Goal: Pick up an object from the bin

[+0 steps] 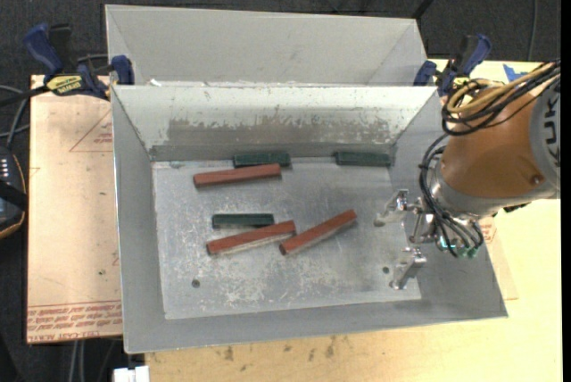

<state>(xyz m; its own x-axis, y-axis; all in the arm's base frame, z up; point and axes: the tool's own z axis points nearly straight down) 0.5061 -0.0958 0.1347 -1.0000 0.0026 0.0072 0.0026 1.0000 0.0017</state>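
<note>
My gripper [399,239] hangs over the right side of the bin floor, open, with nothing between its fingers. One fingertip is near the middle right and the other lower down by the front right corner. The nearest loose thing is a red-brown bar [318,232] lying slanted in the middle, to the gripper's left and apart from it. A second red-brown bar [251,238] lies just left of that one. Above it sits a short dark green bar [243,220]. Another dark green bar [362,158] rests against the back wall on the right.
A third red-brown bar [237,176] lies near the back left, and a dark green bar [261,160] sits against the back wall above it. The arm's orange cover and cables hang over the bin's right wall.
</note>
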